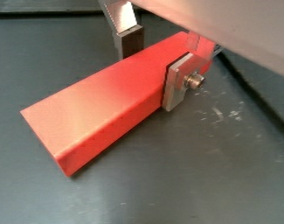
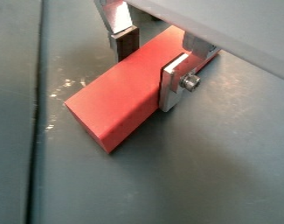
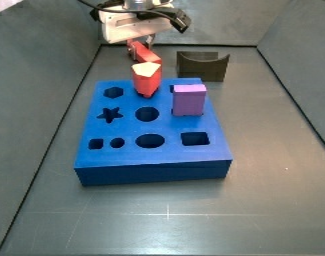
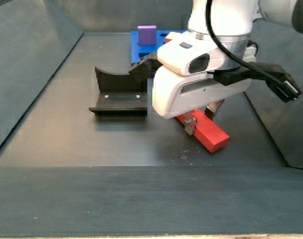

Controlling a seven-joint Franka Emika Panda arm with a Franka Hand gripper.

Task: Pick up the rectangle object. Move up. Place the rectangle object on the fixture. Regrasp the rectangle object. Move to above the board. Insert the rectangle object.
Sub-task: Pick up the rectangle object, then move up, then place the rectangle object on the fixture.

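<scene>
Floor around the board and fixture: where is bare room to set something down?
Bare floor lies in front of the board and along both its sides. It is crowded behind the board: the fixture stands there, and beside it the gripper straddles the rectangle object lying on the floor.

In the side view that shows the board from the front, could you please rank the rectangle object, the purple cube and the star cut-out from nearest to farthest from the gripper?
1. Rectangle object, between the fingers of the gripper, behind the board.
2. Purple cube, standing on the board's right side.
3. Star cut-out, on the board's left side; close to the cube's distance.
</scene>
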